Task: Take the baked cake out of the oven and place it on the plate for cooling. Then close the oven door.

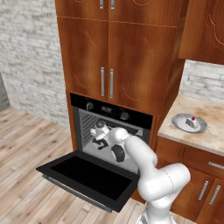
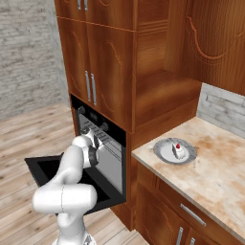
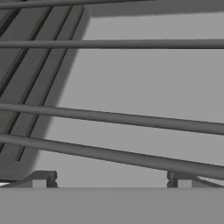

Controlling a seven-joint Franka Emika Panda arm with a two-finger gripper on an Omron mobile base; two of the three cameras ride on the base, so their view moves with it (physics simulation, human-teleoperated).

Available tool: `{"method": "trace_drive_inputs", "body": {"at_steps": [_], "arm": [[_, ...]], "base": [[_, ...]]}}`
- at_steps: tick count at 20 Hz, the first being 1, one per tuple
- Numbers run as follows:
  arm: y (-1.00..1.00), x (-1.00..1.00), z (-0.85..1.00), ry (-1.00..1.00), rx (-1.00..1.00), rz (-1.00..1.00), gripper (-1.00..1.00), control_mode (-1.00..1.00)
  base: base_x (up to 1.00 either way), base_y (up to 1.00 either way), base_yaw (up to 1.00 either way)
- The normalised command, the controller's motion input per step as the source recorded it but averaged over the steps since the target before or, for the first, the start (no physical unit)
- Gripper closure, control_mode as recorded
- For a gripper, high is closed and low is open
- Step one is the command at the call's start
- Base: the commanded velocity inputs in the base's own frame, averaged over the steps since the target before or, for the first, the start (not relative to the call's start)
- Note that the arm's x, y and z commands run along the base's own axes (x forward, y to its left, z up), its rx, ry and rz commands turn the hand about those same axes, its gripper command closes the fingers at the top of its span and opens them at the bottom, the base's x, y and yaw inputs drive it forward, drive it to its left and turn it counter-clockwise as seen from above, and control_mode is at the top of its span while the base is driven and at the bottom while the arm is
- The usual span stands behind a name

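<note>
I am looking at the cake sitting on the plate, which rests on the counter to the right of the oven, so that half of the job looks done to me. The cake is standing a little right of the plate's middle, well inside the rim, which keeps it clear of the counter's front edge.

The door is open but tilted, its outer edge higher than level, sticking out over the wooden floor. That is what remains, I judge: swinging it up shut.

The gripper is reaching into the oven mouth with its jaws standing wide apart and nothing between them. In the hand view I am seeing the two fingertips low against the grey back wall, with the rack wires crossing just ahead, and the side-wall runners off to the left. The hand is open, I take it, because it has nothing to carry now.

For room, I am watching the wires: they are running close in front of the fingertips, so I am thinking any pull-out wants to go straight back rather than up or down. The arm's elbow is hanging over the door's right part, near the cabinet under the counter. The door's outer edge, by the handle, has open floor all around it, so coming at it from below or the front looks free.
</note>
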Motion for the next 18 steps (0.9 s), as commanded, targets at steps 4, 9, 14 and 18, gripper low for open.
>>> {"method": "trace_drive_inputs", "body": {"at_steps": [4,9,14,18], "arm": [[0.13,0.02,0.3,0.02,0.0,0.0,-1.0,-1.0],[0.04,0.02,0.1,0.0,0.0,0.0,-1.0,-1.0],[0.27,-0.23,0.04,0.0,0.0,0.0,-1.0,-1.0],[0.28,-0.28,0.22,0.0,0.0,0.0,-1.0,-1.0]], "base": [[0.0,0.0,0.0],[0.0,0.0,0.0],[0.0,0.0,0.0],[0.0,0.0,0.0]]}}
